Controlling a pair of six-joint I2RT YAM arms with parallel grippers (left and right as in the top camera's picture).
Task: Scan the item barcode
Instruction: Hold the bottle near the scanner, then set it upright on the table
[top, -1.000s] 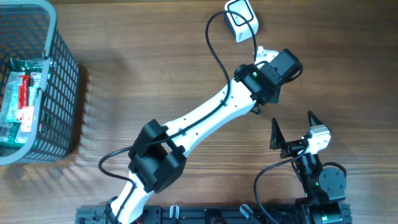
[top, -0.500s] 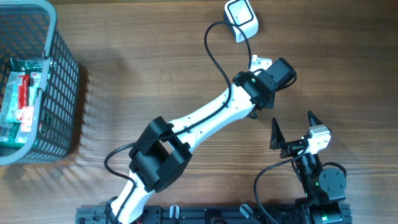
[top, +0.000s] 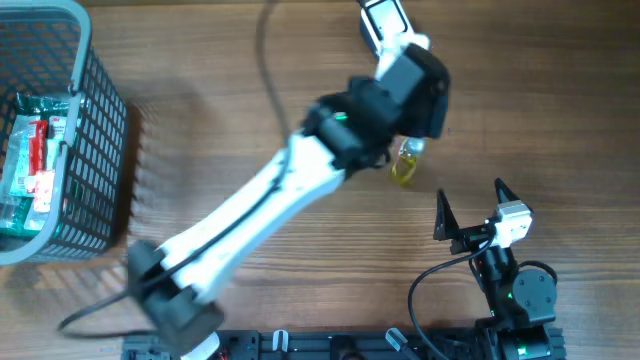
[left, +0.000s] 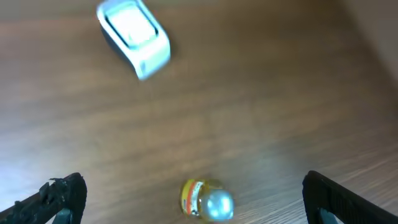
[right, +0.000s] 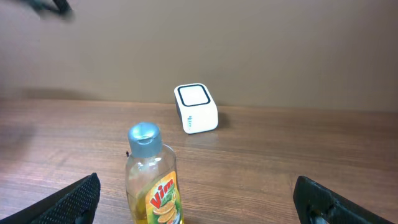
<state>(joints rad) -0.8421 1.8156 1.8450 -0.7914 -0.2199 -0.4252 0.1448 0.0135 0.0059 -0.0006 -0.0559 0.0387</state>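
My left hand (left: 191, 179) hangs wide open over the Vim bottle (left: 205, 200), gripping nothing. The bottle stands upright and free, right of the surface's middle. The white barcode scanner (left: 133, 38) sits beyond it by the far edge. My right hand (top: 470, 195) is open too. Next, I judge, one hand must grip the bottle and face its barcode to the scanner.
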